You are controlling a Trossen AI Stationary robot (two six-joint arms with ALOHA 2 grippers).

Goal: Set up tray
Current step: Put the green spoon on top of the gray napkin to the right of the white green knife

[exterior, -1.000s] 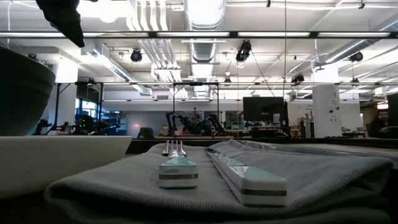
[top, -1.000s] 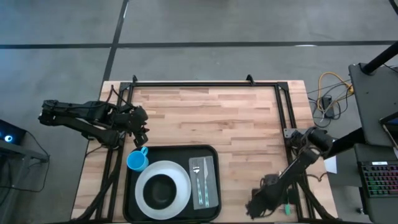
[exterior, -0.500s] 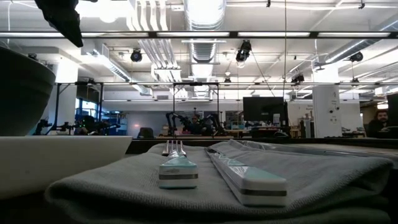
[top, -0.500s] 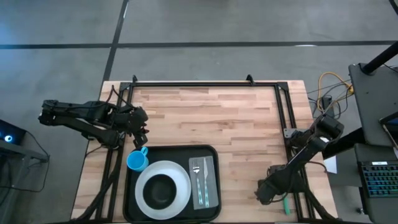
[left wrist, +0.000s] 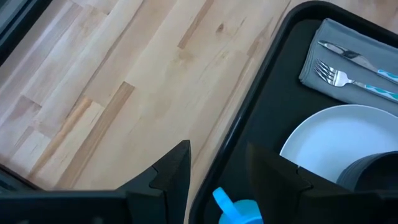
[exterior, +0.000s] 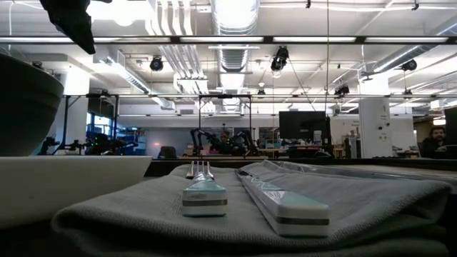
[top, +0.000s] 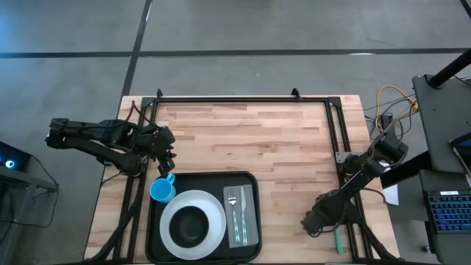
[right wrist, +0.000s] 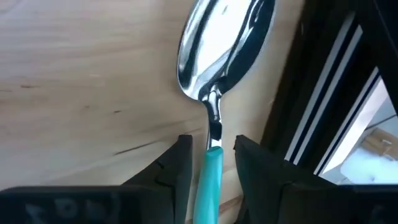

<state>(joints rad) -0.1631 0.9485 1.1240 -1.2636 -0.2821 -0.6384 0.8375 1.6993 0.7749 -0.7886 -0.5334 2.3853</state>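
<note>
Wooden table (top: 257, 140) seen from above. Black tray (top: 252, 184) set at near edge, loaded with plate (top: 213, 210), bowl, cup, napkin, fork, knife. Left gripper (left wrist: 217, 165) parked beside tray, fingers spread, empty. Right gripper (right wrist: 208, 152) lowered astride spoon (right wrist: 224, 37) handle at right edge, fingers apart, not clamped. Step judged: spoon pickup; next, closure on handle required.

The large black rectangular plastic tray (top: 153, 221) with rounded corners and raised rim lies flat; it sits at the wooden table's (top: 280, 154) near edge, left of centre.

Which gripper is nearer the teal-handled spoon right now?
Right. The right gripper straddles the spoon at the table's right edge; the left gripper hovers far off, above the blue cup by the tray.
</note>
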